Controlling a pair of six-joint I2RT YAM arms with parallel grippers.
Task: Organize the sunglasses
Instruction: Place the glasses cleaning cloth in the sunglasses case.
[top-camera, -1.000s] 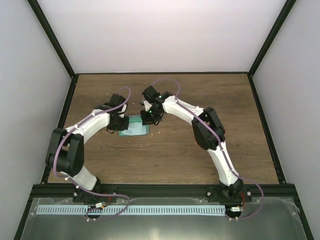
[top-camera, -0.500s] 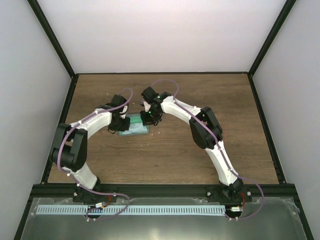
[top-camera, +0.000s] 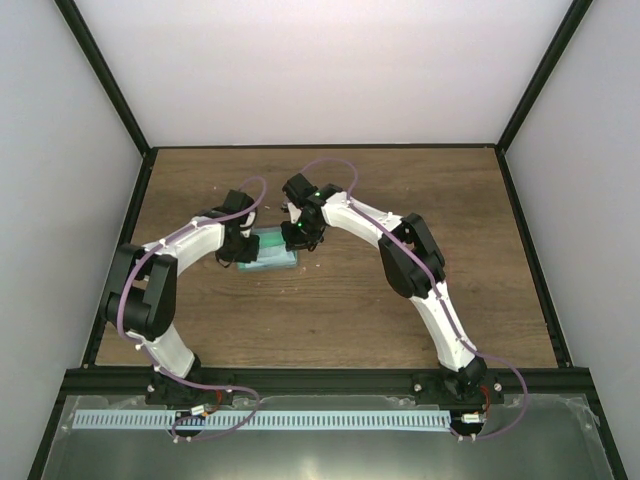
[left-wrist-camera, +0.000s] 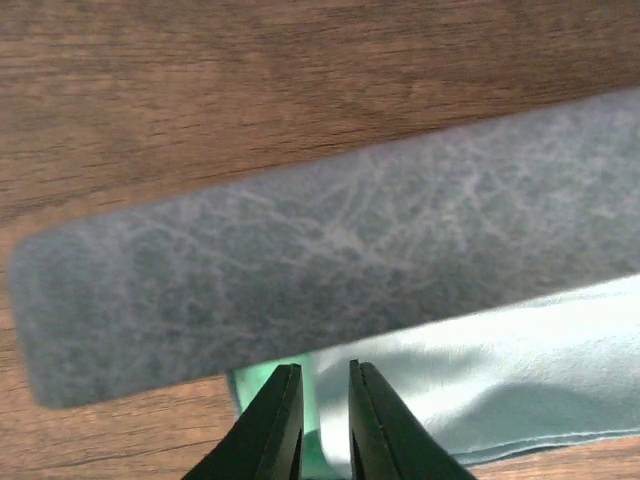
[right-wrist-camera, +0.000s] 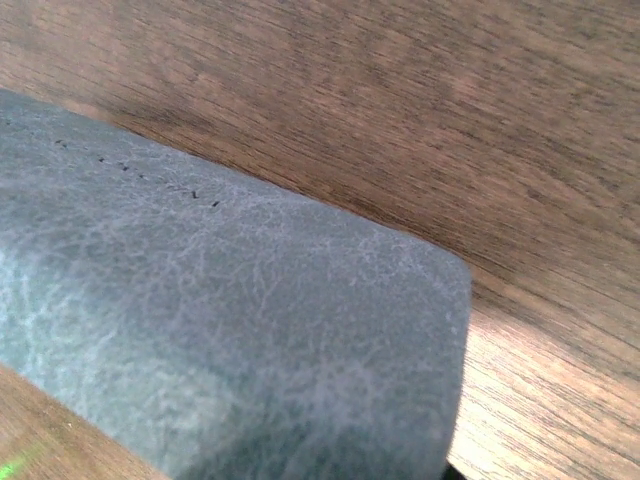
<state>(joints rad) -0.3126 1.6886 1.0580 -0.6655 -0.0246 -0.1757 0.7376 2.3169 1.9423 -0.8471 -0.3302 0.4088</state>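
The grey-blue case (top-camera: 275, 254) lies on the table between my two grippers. In the left wrist view its lid (left-wrist-camera: 330, 260) hangs low over the light blue cloth (left-wrist-camera: 500, 370) and the green inside (left-wrist-camera: 262, 388). My left gripper (left-wrist-camera: 325, 420) is at the case's left end (top-camera: 243, 250), its jaws nearly together around the case's green edge. My right gripper (top-camera: 297, 237) is at the case's right end; the lid (right-wrist-camera: 220, 330) fills its wrist view and hides the fingers. The sunglasses are hidden.
The wooden table (top-camera: 420, 220) lies around the case. Black frame posts and white walls enclose it on the left, right and back.
My left gripper has shifted a little to the right against the case, and more green shows from above. In the last half second nothing has visibly moved.
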